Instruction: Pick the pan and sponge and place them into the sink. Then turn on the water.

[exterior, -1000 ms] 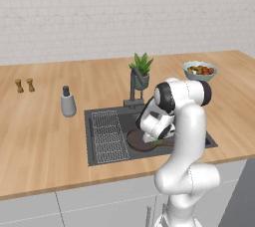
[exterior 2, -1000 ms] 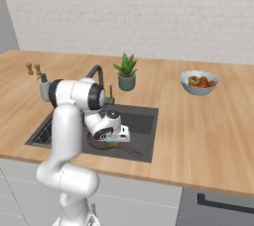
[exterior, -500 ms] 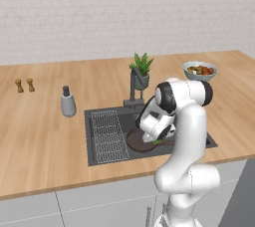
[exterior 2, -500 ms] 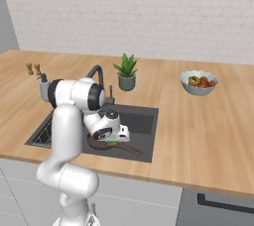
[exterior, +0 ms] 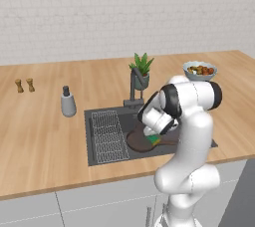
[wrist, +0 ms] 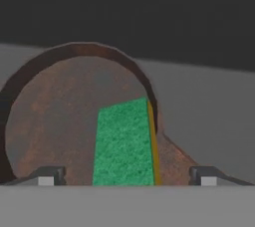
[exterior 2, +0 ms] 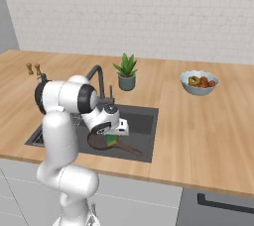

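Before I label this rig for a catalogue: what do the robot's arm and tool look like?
The arm is glossy white, built of thick rounded segments with dark bands at the joints. No cables or markings can be made out. It ends in a white hand carrying the tool, whose two small finger tips are dark with pale grey faces.

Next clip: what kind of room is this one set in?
A kitchen, rendered rather than real. A wooden counter holds a dark sink with a faucet, backed by a white tiled wall. A fruit bowl and potted plant sit nearby.
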Tool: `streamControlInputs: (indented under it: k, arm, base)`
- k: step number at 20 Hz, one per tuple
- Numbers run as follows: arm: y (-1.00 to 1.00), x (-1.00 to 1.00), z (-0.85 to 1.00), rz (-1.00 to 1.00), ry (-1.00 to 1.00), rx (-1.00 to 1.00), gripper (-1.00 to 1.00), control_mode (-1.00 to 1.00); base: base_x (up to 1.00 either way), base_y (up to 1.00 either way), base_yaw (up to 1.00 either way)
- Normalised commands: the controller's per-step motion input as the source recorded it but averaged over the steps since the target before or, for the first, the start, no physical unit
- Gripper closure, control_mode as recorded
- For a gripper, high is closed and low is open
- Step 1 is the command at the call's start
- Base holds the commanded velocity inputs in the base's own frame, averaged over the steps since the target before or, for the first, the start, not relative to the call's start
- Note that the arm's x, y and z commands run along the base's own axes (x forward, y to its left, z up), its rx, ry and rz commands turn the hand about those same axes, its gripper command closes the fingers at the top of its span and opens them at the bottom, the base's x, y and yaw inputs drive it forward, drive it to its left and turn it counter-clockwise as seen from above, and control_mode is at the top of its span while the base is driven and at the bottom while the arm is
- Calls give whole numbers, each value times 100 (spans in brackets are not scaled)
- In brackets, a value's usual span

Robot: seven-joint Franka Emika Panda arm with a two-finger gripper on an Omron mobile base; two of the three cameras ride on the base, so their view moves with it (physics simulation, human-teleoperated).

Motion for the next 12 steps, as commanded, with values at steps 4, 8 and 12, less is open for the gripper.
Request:
streamControlInputs:
  k: [4, 8, 12]
  arm:
    - [-5, 0, 64, 0, -6, 7, -100, -100]
    - [-6, 0, 66, 0, -4, 8, -100, -100]
    - [-7, -1, 61, 0, -4, 8, -100, -100]
  base:
    - [0, 0, 0]
    - [0, 0, 0]
    - [0, 0, 0]
